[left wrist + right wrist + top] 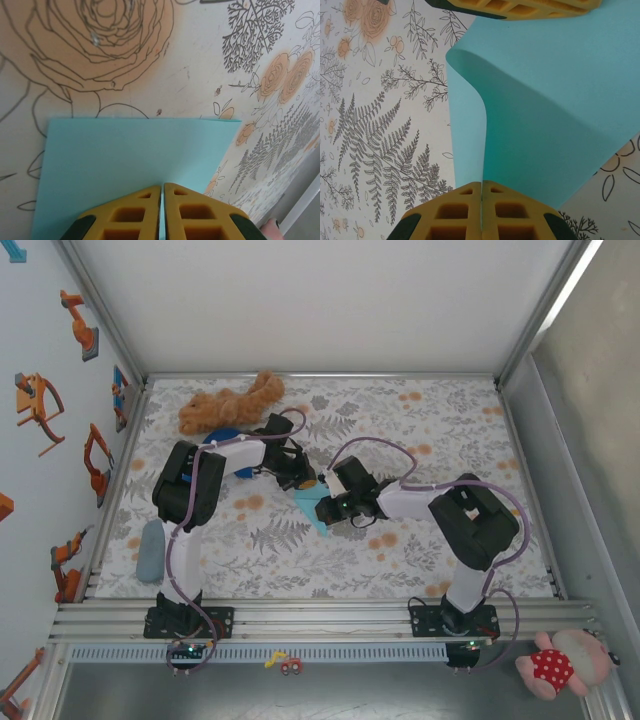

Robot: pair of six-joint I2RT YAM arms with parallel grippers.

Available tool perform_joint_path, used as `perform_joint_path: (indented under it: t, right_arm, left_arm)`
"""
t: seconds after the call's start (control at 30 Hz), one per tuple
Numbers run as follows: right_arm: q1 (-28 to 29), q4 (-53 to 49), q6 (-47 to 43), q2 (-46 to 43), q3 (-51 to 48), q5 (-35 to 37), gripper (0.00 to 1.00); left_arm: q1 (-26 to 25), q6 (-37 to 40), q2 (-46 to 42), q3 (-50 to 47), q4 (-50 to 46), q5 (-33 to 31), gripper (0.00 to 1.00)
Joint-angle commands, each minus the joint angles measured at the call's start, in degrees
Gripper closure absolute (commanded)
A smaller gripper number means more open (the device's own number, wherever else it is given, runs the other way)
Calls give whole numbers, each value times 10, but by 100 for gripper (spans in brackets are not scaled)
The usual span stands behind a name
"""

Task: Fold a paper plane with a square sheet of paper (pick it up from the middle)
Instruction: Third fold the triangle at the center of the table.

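Observation:
The light cyan-blue sheet of paper [308,507] lies mid-table between the two grippers, folded over. In the left wrist view the paper [135,155] lies flat with a straight far edge. My left gripper [162,186] is shut on top of the paper, and a thin strip of cyan shows between the yellow fingers. In the right wrist view the paper [545,100] curls up off the cloth, and my right gripper [482,182] is shut on its raised edge. The left gripper's fingers [520,6] are on the far side. From above, the left gripper [303,481] and right gripper [325,510] sit close together.
A brown plush toy [230,405] lies at the back left, with a dark blue dome-shaped object [225,437] just in front of it, partly under the left arm. A grey-blue object [150,550] lies by the left edge. Metal frame walls [520,440] surround the flowered cloth.

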Motion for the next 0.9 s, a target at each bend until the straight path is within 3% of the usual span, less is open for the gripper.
perform_joint_path:
  t: [0.0, 0.87]
  right_arm:
    - [-4, -14, 5, 9, 18, 10, 100]
    - [-4, -25, 5, 35, 32, 1, 100]
  left_arm:
    - [-5, 16, 27, 0, -37, -12, 88]
    - [-6, 18, 28, 1, -37, -10, 89]
